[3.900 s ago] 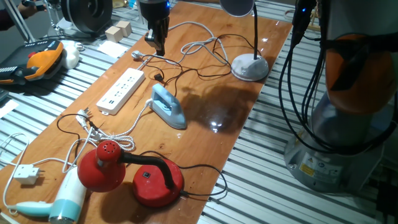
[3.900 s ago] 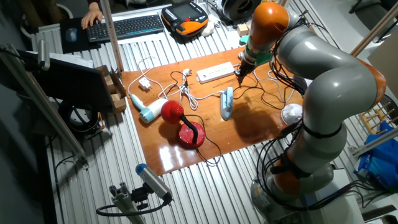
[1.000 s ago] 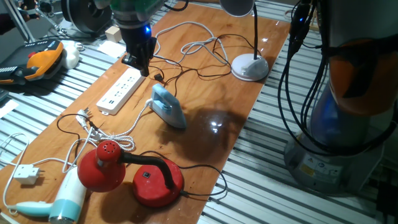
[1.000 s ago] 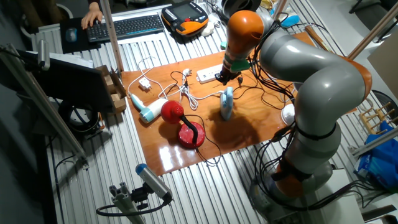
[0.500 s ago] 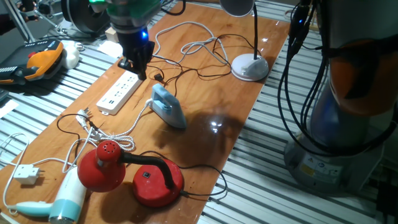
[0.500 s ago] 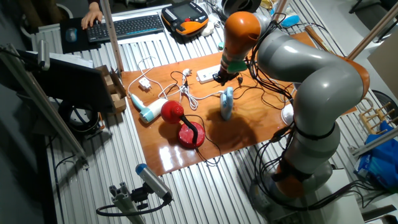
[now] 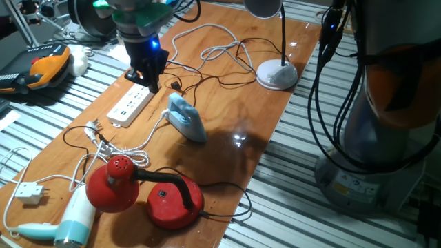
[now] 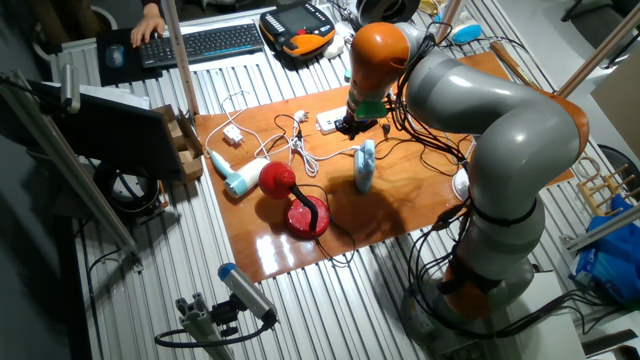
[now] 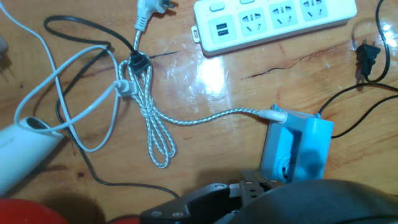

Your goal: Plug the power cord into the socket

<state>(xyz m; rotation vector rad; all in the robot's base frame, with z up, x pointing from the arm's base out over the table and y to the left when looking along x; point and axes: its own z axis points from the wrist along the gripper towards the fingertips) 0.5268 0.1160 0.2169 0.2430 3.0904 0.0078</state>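
The socket [image 7: 131, 103] is a long white power strip lying on the wooden table; the hand view shows its outlets [image 9: 273, 17] at the top. The power cord's small black plug [image 9: 365, 59] lies loose on the wood right of the strip, and its thin black cable [image 7: 207, 81] trails toward the lamp. My gripper [image 7: 146, 81] hangs high above the strip's far end, left of the plug [image 7: 177, 85], and holds nothing. Its fingers show only as a dark mass [image 9: 211, 199] at the bottom of the hand view, so their spacing is unclear. The other fixed view puts the gripper [image 8: 350, 128] over the strip [image 8: 328, 122].
A blue iron [image 7: 186, 118] lies beside the strip, its braided white-grey cord [image 9: 155, 124] looping to a white plug [image 9: 152, 7]. A red lamp [image 7: 148, 189], a hair dryer [image 7: 65, 224] and a white square plug [image 7: 29, 193] sit nearer. A grey lamp base [image 7: 277, 74] stands at the far side.
The gripper has travelled from over the tangled cables at the far end to the near side, ending above the power strip's far end. The plug and cords have stayed put.
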